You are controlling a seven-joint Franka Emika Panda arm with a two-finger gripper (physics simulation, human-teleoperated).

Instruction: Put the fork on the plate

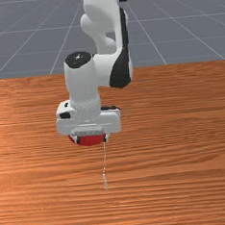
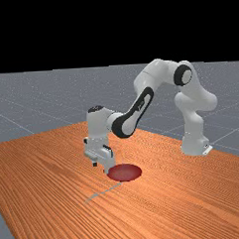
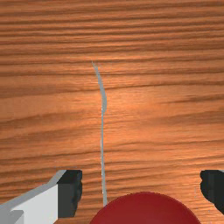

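claw (image 3: 141,190) spread wide, with a finger (image 3: 70,194) standing at either side and nothing pinched between them, it hangs above the desk (image 1: 187,175) close to the red plate (image 3: 146,211). the fork (image 3: 104,103) lies on the desk beside the plate, one end right by the rim and the bent end reaching away from it; in the front view it runs from near the claw toward the bottom edge. as for how far along the task is, it looks to be at its beginning: the claw is near both things, but the fork has not been gripped, raised or set on the plate. what seems left is the whole of the job: line the claw up over the fork's thin shaft, go down, close on it, lift it, bring it over the plate and let go. some of this is hard to make out. the arm (image 1: 83,88) hides part of the plate in the front view, and the wrist view cuts the plate off. the fork is so thin that its prongs cannot be picked out, though the bent end is probably its head. whether the near end touches the rim or stops just short cannot be told.
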